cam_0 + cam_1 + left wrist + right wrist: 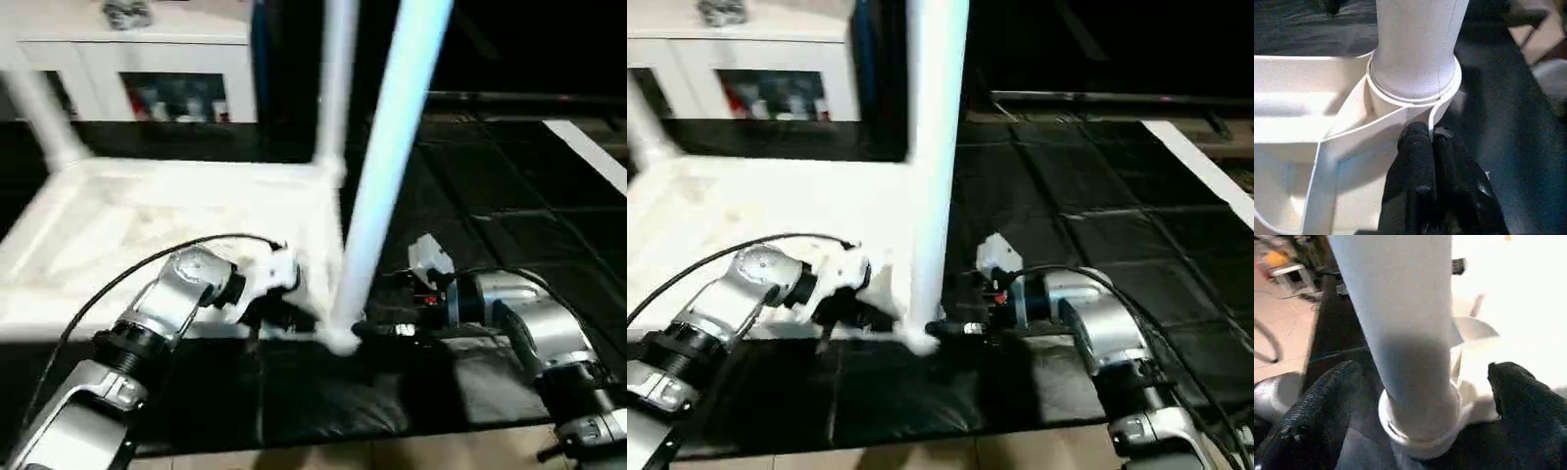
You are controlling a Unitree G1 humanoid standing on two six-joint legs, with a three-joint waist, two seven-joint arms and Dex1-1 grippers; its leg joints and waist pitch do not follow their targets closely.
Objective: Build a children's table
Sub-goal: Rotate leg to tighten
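White plastic table top (147, 235) lies upside down on a black mat (323, 392), its ribbed underside facing up. 3 legs show in the head views: 1 at the far left corner (39, 113), 1 at the far right corner (335, 88), and the nearest leg (387, 166), a long smooth tapered tube. That leg stands nearly upright, leaning slightly, its long axis running up and away from the near right corner socket (1413, 100), where its base sits inside the round collar.

This socket lies between the 2 grippers, just ahead of both. The left gripper (1431, 134) has its black fingers pressed together, pinching the table top's thin edge wall, tips touching the socket's outer wall. The right gripper (1415, 391) has its fingers spread wide on either side of the leg's base, apparently not clamped on it.

Judging by the visible seam at the collar, the leg may still need seating or twisting; the right gripper looks better placed for that.
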